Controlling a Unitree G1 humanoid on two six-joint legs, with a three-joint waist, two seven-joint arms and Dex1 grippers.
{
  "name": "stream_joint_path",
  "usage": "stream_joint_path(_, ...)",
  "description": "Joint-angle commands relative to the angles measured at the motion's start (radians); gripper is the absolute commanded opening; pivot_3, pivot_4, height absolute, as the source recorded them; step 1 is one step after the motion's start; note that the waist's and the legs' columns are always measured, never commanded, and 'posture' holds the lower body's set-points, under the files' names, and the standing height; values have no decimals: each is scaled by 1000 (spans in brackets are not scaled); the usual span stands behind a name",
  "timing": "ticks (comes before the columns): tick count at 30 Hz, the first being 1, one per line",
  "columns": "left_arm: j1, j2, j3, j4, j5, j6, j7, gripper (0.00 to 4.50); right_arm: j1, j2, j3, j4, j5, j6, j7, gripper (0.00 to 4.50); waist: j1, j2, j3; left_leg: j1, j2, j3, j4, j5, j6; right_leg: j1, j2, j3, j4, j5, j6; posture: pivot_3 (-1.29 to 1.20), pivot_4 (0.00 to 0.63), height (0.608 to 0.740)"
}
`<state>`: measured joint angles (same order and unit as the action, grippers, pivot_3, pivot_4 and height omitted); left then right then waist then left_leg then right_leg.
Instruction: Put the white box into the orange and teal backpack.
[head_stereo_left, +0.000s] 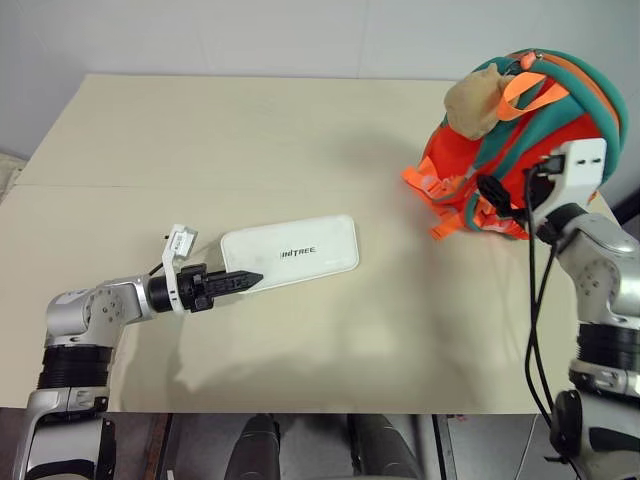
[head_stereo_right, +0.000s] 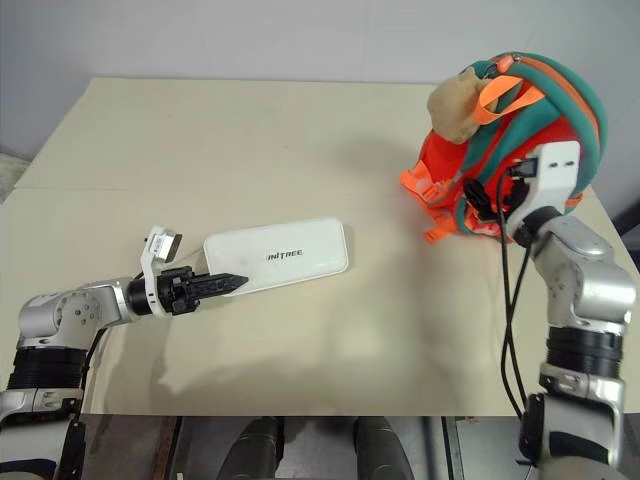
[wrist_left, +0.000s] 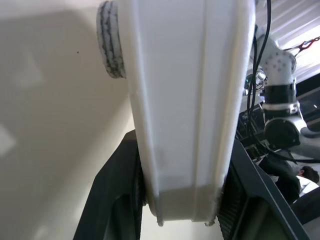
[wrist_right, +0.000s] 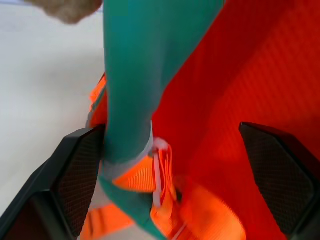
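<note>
Transfer step: left claw grips the white box end, well apart from the orange and teal backpack; right claw, wide open, empty, meets the backpack. Next: close right claw on it.

White box with dark lettering; orange and teal backpack with tan plush toy; beige table.
</note>
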<state>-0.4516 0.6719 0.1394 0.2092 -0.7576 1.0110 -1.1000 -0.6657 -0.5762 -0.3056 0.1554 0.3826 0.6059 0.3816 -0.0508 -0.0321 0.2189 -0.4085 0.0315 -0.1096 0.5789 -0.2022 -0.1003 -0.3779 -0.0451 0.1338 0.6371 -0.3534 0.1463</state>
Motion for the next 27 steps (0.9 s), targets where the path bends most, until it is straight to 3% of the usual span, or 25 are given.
stream_joint_path(1, 20, -9, 31, -31, -14, -30, -7, 1453, -71, 27, 6, 59, 14, -46, 29, 4500, -5, 0, 0, 0, 0, 0, 0, 0, 0, 0, 0, 0, 0, 0, 0, 0, 150, 740)
stream_joint_path(12, 93, -23, 76, -89, -34, -32, 21, 1453, -158, 96, -28, 199, 119, -7, 130, 4500, -8, 0, 0, 0, 0, 0, 0, 0, 0, 0, 0, 0, 1, 0, 0, 0, 150, 740)
stream_joint_path(20, 80, -38, 78, -83, -26, -31, 40, 1453, -260, 173, 11, 436, 16, -285, 84, 4500, -18, 1, 0, 1, 0, 0, 1, 0, 0, 0, 0, 0, 3, 0, 0, 0, 150, 740)
stream_joint_path(23, 67, -47, 75, -78, -23, -33, 48, 1452, -301, 201, 2, 541, -7, -393, 75, 3936, -25, 1, 0, 1, 0, 0, 1, 1, -1, 0, 0, 0, 4, 0, 0, 0, 150, 740)
stream_joint_path(27, 61, -54, 77, -80, -27, -32, 58, 1452, -323, 234, 1, 606, -9, -465, 80, 2567, -32, 1, 0, 1, 0, 0, 1, 1, -1, 0, 0, 0, 4, 0, 0, 0, 150, 740)
